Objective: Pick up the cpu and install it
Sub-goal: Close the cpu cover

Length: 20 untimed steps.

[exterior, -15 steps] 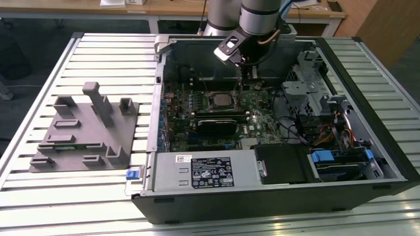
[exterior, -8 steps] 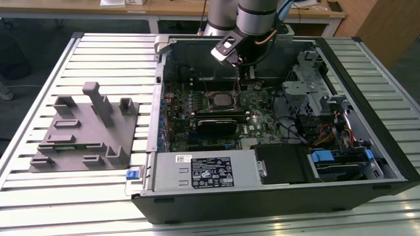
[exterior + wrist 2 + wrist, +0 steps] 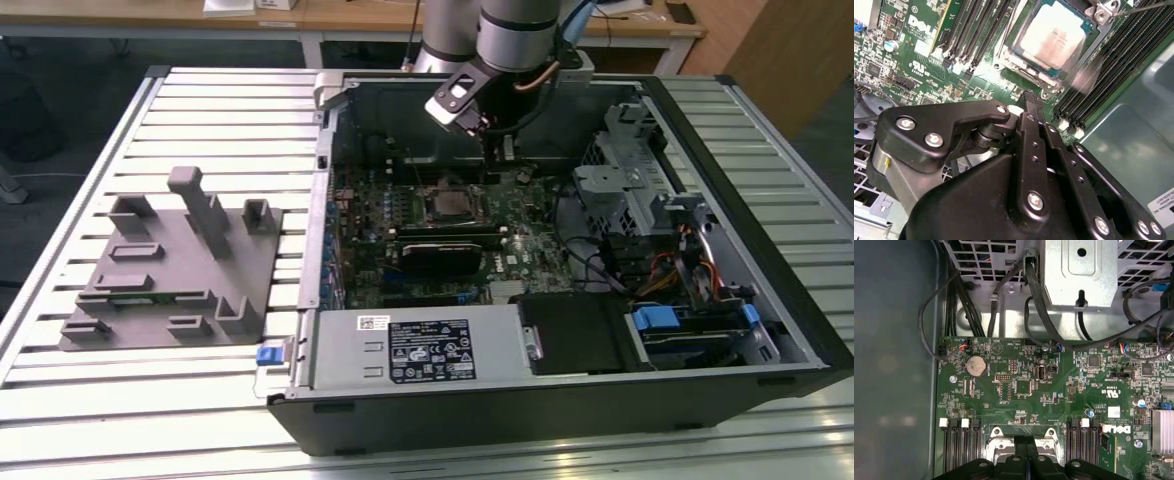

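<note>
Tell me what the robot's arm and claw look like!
The arm is a fat, round, silver-grey tube with a small pale box near its wrist. The gripper is black, made of jointed bars dotted with shiny silver screws.

My claw [image 3: 1029, 100] is matte black, studded with bright silver screws. Just beyond its tip, the cpu [image 3: 1054, 37] has a pale silver-white top with a faint pinkish sheen and a green rim. The motherboard [image 3: 1029, 385] beneath my claw is deep green, speckled with fine silvery solder points and small black chips. A silver coin battery [image 3: 976, 366] shines on it. On either side of the claw run black memory slots [image 3: 954, 450] with white end clips. Well away from my claw, the fixture [image 3: 174, 260] is plain grey on the table [image 3: 80, 200] of pale ribbed slats. The case [image 3: 534, 420] is black, and its metal box [image 3: 340, 375] is silver with a white label.
</note>
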Tool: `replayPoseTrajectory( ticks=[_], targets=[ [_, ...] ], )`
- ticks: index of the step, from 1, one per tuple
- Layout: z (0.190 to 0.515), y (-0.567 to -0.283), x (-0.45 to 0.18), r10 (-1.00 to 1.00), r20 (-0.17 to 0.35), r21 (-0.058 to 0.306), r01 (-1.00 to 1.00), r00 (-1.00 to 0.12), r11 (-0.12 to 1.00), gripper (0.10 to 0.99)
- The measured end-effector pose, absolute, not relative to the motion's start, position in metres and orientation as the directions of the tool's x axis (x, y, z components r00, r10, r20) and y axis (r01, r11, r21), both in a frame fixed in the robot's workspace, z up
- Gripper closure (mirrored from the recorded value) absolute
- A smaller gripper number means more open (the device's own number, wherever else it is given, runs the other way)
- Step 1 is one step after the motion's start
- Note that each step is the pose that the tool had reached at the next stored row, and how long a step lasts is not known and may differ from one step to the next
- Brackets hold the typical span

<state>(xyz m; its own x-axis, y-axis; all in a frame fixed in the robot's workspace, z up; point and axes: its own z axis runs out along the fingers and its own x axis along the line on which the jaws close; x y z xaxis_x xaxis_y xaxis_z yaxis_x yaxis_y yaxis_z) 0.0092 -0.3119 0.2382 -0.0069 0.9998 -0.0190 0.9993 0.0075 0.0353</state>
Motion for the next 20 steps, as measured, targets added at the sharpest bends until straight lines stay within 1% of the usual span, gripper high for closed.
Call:
replayPoseTrajectory(
  ticks=[20],
  targets=[
    [0.237, -0.312, -0.003, 1.000, -0.019, 0.035, 0.999, -0.007, 0.008, 0.980]
  ],
)
